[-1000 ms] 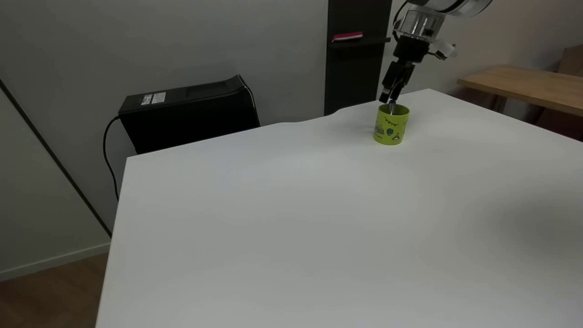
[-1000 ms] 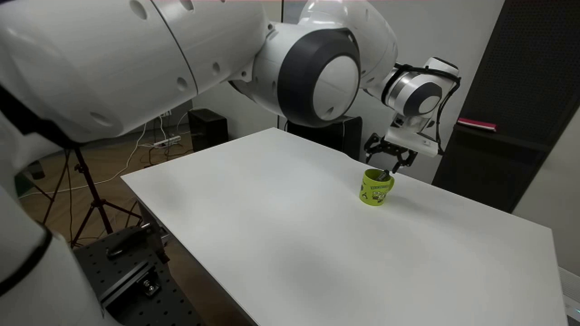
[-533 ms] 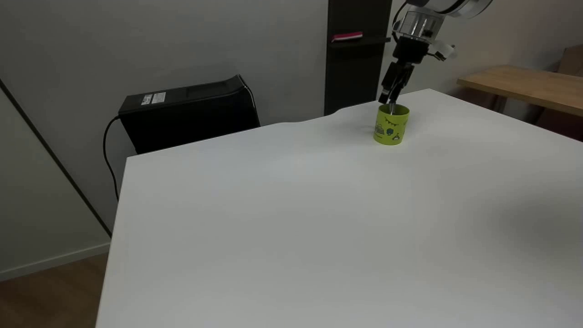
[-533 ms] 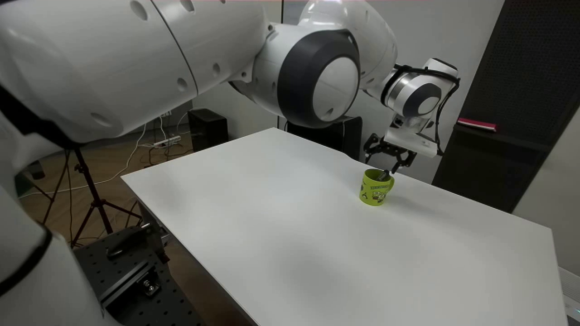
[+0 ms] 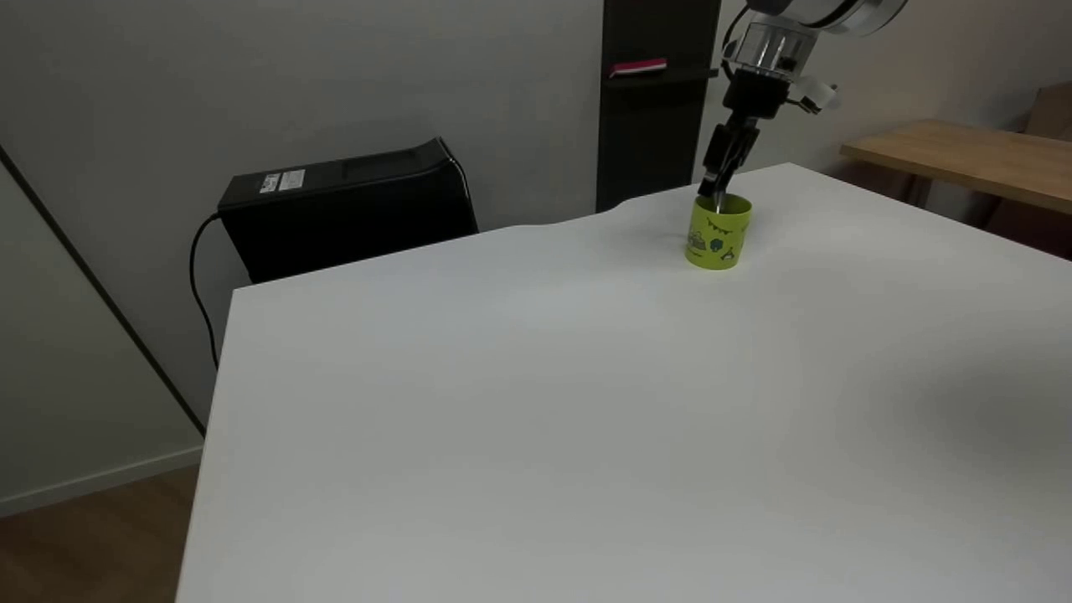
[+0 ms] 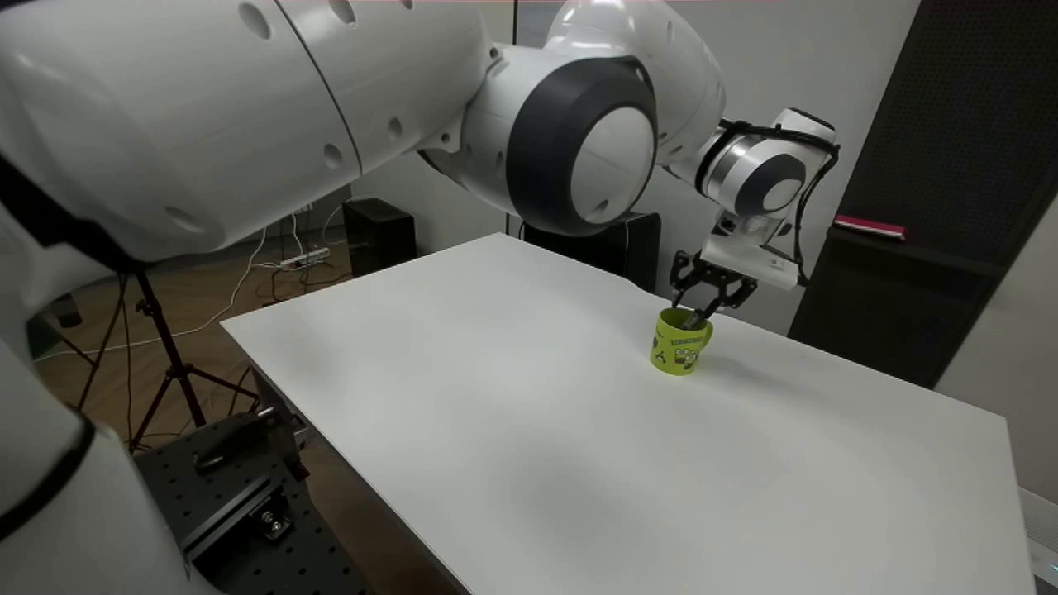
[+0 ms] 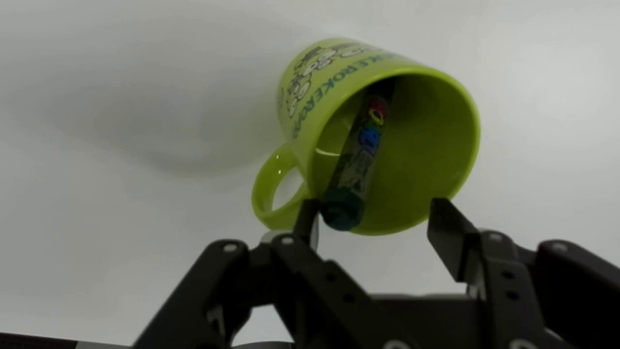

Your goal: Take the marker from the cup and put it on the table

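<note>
Marker (image 7: 358, 155) (upper end) between gripper (image 7: 375, 213) fingers

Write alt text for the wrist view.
A dark green marker leans inside a lime-green cup on a white table. At the bottom, the gripper is open, fingers flanking the marker's near end, one much closer; contact unclear.
</note>
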Controlling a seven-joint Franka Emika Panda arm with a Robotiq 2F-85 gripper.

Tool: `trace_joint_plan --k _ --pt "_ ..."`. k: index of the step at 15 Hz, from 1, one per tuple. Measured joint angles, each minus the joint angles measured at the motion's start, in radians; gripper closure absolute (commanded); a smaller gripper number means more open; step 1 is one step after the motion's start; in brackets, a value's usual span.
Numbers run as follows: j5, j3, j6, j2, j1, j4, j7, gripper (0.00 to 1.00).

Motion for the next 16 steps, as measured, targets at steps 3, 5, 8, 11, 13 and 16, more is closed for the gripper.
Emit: trace_joint_plan --k 3,5,8,11,13,16 --pt "-0.002 -0.001 -0.001 0.001 0.0 0.0 0.0 0.96" --pt "-0.004 -0.004 -0.003 0.002 0.001 0.0 0.0 0.96" --pt "-0.004 -0.01 -0.009 0.001 0.005 0.002 0.004 0.95" --pt "-0.006 -0.022 -0.025 0.001 0.011 0.007 0.011 0.95" --pt "-0.012 -0.033 -0.05 0.002 0.016 0.013 0.024 0.95" --pt "-0.04 -0.04 -0.101 0.002 0.02 0.035 0.046 0.95"
